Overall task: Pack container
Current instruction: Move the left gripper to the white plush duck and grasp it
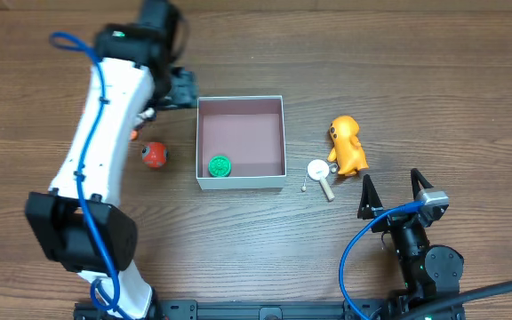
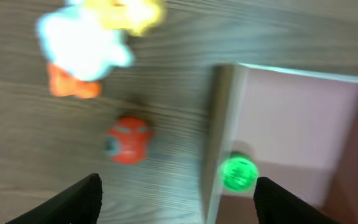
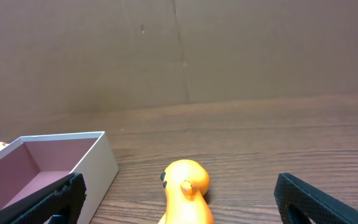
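PACKING UNDER WAY: The container [image 1: 241, 183], a shallow white-walled box with a pink floor, sits at centre frame in the overhead view, with a green round toy [image 1: 220, 165] in its lower-left corner. The left gripper [image 2: 178, 186] hangs over the box's left wall, jaws spread wide and nothing between them; its wrist view is blurred. Just left of the box lies a red-orange ball [image 1: 154, 155]. At the upper left of the wrist view is a white, yellow and orange toy [image 2: 86, 40], too smeared to identify. At lower right of the overhead view, the right gripper [image 1: 391, 191] sits even wider open and empty. It faces an orange duck-like figure [image 1: 347, 145] and a small white piece [image 1: 318, 169], both right of the box. Most of the packing appears undone. The risks: the ball looks likely to roll if a finger clips it off-centre. A left finger descending this close to the thin wall could also snag it and shove the light box, shifting the target for both arms.
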`<state>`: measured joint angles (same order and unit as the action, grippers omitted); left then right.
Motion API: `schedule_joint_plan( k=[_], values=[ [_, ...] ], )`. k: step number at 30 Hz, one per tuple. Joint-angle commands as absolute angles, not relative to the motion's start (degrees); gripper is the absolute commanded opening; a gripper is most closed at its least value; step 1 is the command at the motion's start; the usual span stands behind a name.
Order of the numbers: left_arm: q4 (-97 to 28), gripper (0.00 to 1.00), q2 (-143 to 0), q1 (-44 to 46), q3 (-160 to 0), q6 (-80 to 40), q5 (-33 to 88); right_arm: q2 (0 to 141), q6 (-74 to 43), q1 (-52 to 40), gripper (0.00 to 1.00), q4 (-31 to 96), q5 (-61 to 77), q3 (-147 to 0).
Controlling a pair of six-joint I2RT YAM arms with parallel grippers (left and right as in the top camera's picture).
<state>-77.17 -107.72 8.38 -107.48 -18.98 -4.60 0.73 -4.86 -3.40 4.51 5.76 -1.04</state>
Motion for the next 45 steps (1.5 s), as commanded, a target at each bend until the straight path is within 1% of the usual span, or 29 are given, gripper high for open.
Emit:
schedule_joint_plan(
  k=[1, 4, 8, 9, 14, 21, 26, 32, 37, 45],
  values=[
    [-76.51, 0.82, -108.12, 3.42, -108.42, -19.25, -5.52, 0.19, -4.67, -3.14, 1.0, 4.16, 6.11, -0.45],
    [-74.74, 0.87, -108.12, 1.19, -108.29, -17.45, -5.56, 0.19, -4.67, -3.14, 1.0, 4.16, 6.11, -0.45],
    [-71.31, 0.98, -108.27, -0.03, -107.07, -13.65, -7.79, 0.19, -4.67, -3.14, 1.0, 4.16, 6.11, -0.45],
    [-70.52, 1.0, -108.38, -0.14, -106.65, -12.99, -8.36, 0.19, -4.67, -3.14, 1.0, 4.16, 6.11, -0.45],
    [-63.88, 1.0, -108.51, -0.58, -101.84, -8.91, -9.65, 0.19, -4.67, -3.14, 1.0, 4.16, 6.11, -0.45],
    [-49.58, 1.0, -108.64, -2.2, -91.22, -3.42, -9.63, 0.19, -4.67, -3.14, 1.0, 4.16, 6.11, -0.45],
    [-41.08, 1.0, -108.66, -4.16, -85.3, -3.14, -8.56, 0.19, -4.67, -3.14, 1.0, 4.16, 6.11, -0.45],
    [-32.82, 1.0, -108.97, -4.49, -80.34, 0.3, -7.42, 0.19, -4.67, -3.14, 1.0, 4.16, 6.11, -0.45],
    [-29.3, 1.0, -111.18, -4.49, -78.54, 0.32, -7.33, 0.19, -4.67, -3.14, 1.0, 4.16, 6.11, -0.45],
    [-28.69, 1.0, -118.32, -4.49, -78.54, 1.32, -5.91, 0.19, -4.67, -3.14, 1.0, 4.16, 6.11, -0.45]
  ],
)
